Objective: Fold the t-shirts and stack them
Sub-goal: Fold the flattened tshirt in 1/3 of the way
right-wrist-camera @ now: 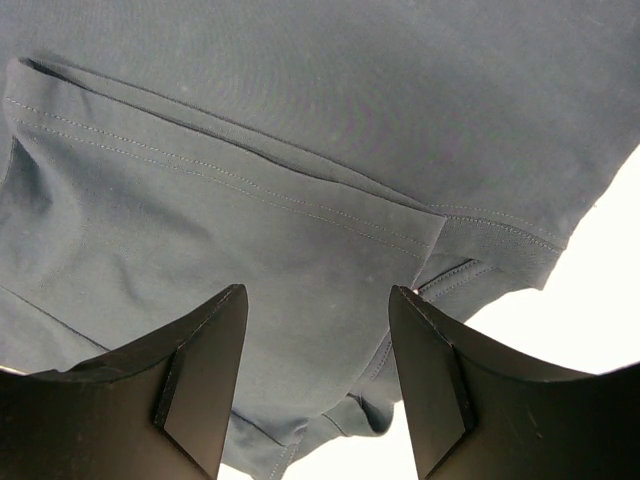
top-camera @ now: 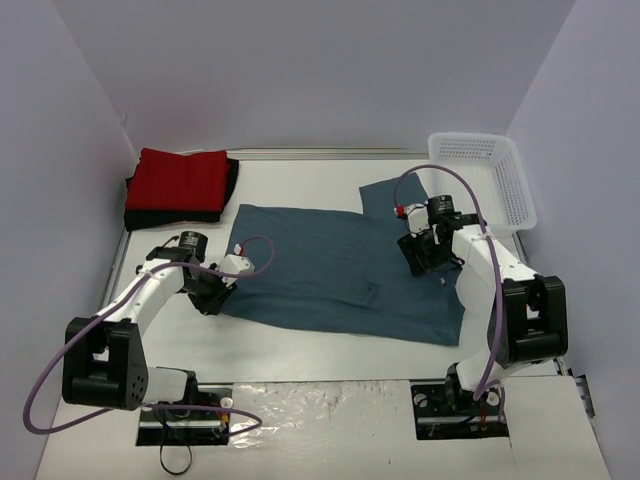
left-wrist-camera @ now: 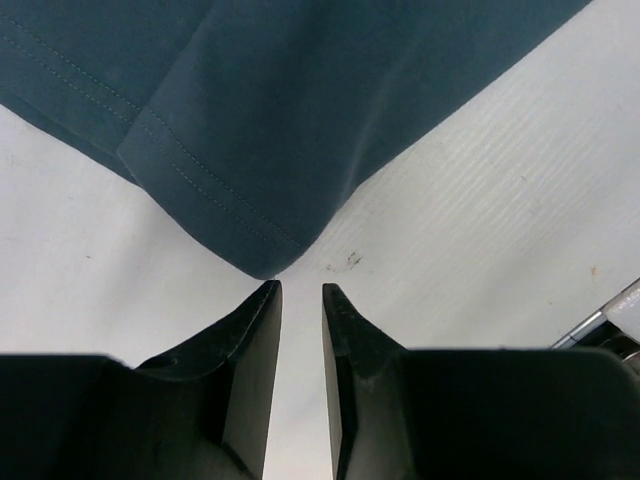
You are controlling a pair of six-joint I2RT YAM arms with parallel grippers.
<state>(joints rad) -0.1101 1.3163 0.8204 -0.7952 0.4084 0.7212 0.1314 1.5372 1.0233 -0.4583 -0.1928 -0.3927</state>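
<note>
Your left gripper (left-wrist-camera: 301,288) sits just short of the near-left corner of the teal t-shirt (top-camera: 340,265), jaws narrowly parted and empty. Your right gripper (right-wrist-camera: 317,291) gapes over its right side, apparently gripping nothing.

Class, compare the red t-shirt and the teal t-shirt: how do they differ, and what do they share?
The teal t-shirt lies spread open in the middle; the red t-shirt is folded compactly in the far left corner. The red one sits on a black t-shirt; the teal one lies directly on the table. Both are plain cloth.
</note>
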